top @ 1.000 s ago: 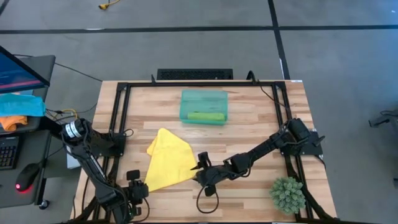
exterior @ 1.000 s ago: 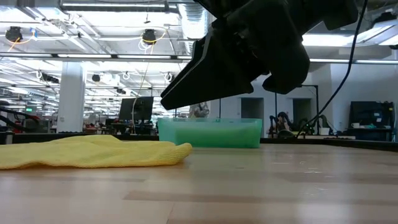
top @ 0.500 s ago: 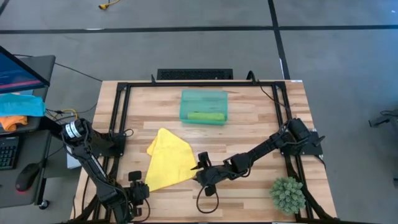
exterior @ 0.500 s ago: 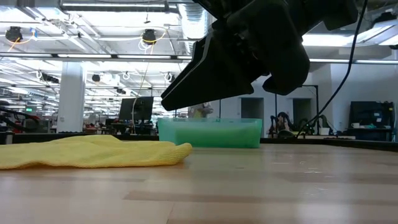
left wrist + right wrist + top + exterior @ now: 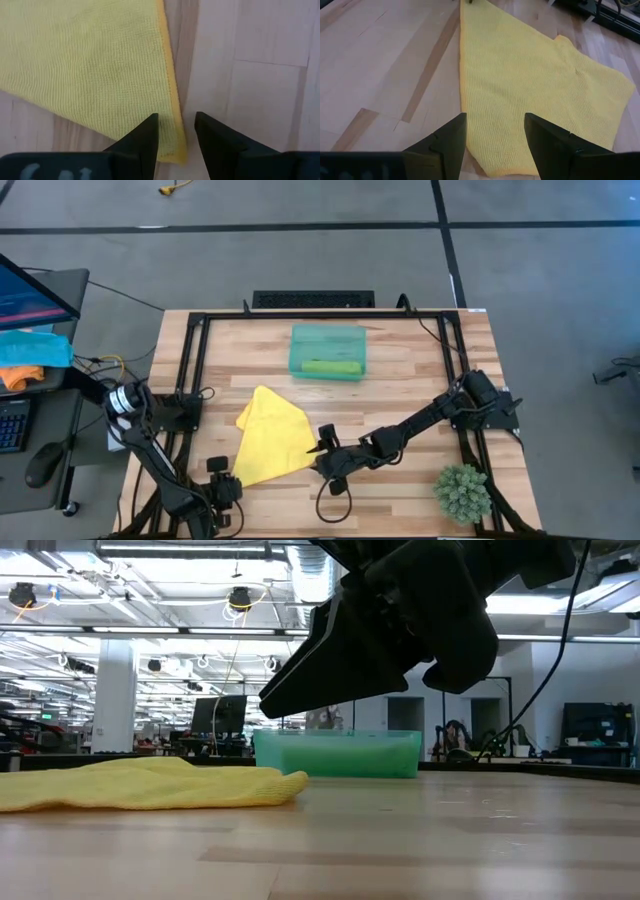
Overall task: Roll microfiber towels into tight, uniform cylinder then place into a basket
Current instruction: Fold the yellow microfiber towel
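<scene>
The yellow towel (image 5: 270, 437) lies spread flat on the table, left of centre. The teal basket (image 5: 328, 350) stands at the far middle with a rolled lime green towel (image 5: 331, 367) in it. My left gripper (image 5: 222, 483) is open at the towel's near-left corner (image 5: 175, 150), and its fingers stand on either side of the towel's edge. My right gripper (image 5: 325, 448) is open at the towel's right corner. In the low view it (image 5: 290, 690) hangs above the table, and in its wrist view the towel (image 5: 530, 75) lies ahead of its fingers. My left gripper's fingers (image 5: 150, 132) point down over the yellow towel's near-left corner, one over the cloth and one over bare wood. I cannot tell whether they touch the cloth.
A small green plant (image 5: 462, 492) stands at the near right corner. A dark cable loop (image 5: 332, 485) hangs under my right arm. A black frame (image 5: 190, 360) runs round the table's edges. Bare wood lies right of the towel and basket.
My left arm's elbow has shifted a little toward the table's near edge, while its gripper stays at the towel's near-left corner. The towel and my right gripper have kept still.
</scene>
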Available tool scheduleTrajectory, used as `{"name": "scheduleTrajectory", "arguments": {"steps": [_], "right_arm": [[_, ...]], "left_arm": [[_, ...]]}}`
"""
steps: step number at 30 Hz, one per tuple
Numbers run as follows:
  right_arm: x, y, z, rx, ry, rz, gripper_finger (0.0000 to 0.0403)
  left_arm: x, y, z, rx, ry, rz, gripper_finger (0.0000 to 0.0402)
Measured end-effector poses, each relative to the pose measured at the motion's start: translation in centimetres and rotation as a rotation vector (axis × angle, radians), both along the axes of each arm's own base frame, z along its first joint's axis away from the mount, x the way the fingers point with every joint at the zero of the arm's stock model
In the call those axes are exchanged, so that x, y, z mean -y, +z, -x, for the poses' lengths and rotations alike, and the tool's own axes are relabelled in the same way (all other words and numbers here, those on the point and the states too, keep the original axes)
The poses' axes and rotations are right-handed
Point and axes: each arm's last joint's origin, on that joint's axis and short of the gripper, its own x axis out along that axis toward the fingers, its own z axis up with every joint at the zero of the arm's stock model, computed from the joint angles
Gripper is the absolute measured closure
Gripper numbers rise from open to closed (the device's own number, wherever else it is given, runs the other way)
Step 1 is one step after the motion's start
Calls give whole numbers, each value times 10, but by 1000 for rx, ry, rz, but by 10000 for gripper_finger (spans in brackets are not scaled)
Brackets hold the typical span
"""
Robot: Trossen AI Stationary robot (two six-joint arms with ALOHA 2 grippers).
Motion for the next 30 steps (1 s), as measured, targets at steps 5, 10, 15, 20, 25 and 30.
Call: {"name": "scheduleTrajectory", "arguments": {"steps": [5,10,15,20,25,30], "right_arm": [[1,-3,2,-37,3,15,182],[1,-5,3,-49,3,21,182],[1,-7,3,-56,7,20,182],[-1,-7,3,-68,40,-8,182],[-1,-7,3,-64,41,-10,182],[0,-7,2,-67,39,-8,182]], "left_arm": [[-3,0,1,-3,24,-32,317],[-5,0,-1,-2,6,-61,385],[-6,-1,-1,6,-8,-75,395],[1,7,-5,6,-28,-72,399],[6,18,-9,32,-29,-88,401],[7,22,-10,47,-28,-102,401]]}}
